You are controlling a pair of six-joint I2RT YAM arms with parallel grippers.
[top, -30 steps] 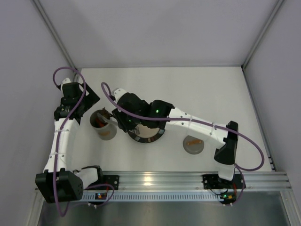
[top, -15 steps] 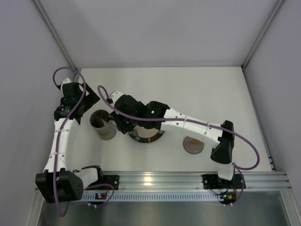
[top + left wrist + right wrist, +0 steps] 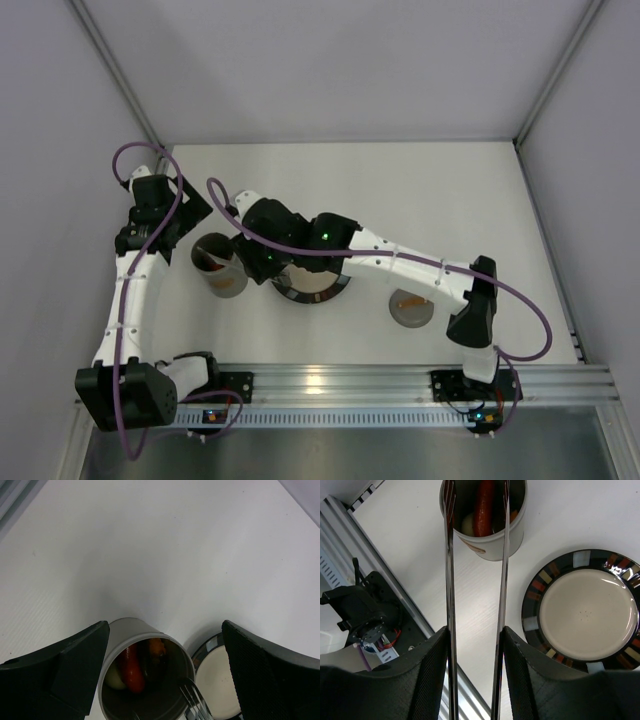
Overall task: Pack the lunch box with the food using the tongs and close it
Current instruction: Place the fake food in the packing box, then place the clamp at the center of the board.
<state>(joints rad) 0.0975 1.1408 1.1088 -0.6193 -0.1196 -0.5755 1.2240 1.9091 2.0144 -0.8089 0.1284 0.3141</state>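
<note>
The grey lunch box stands open on the table, left of the plate. Inside it lies the food: a red sausage, an orange piece and a white lump. My right gripper is part open, holding the silver tongs. Their two arms stand apart, with the tips at the lunch box's mouth, where one toothed tip shows inside the rim. My left gripper is open, with a finger on either side of the lunch box in its view, and holds nothing.
The plate's beige centre is bare. The round grey lid with its orange-brown handle lies right of the plate. The aluminium rail and the left arm's base run along the near edge. Walls enclose the table.
My right arm has shifted a little left toward the lunch box. The tongs' arms have spread apart over its mouth. The left arm has not moved.
</note>
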